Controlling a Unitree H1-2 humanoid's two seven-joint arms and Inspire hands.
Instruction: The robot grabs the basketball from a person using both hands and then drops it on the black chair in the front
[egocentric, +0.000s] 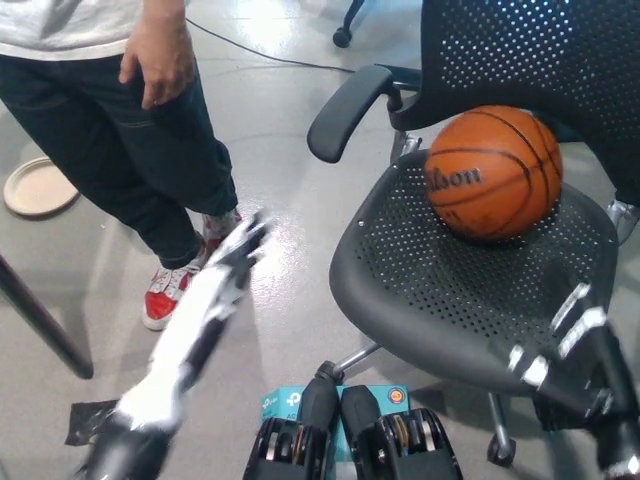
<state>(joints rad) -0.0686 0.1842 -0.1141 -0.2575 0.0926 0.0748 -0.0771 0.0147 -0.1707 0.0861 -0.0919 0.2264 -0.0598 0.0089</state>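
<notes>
- One Wilson basketball (492, 171), orange with black seams, resting on the chair seat against the backrest.
- One black mesh office chair (420, 290); one armrest (345, 112) of it shows clearly, on its left side.
- One person (120, 120) in dark trousers, with one hand (155, 60) in view.
- Two red-and-white sneakers (168, 290) on that person's feet.
- Two robot hands: one white left hand (235, 255), blurred, and one black right hand (560, 345) before the seat's front edge.
- One round tan disc (38, 187) on the floor at far left.
- One teal box (285, 405) on the floor.
- One dark cable (260, 50) across the floor.
- Two patches of black tape (90, 420) on the floor.
</notes>
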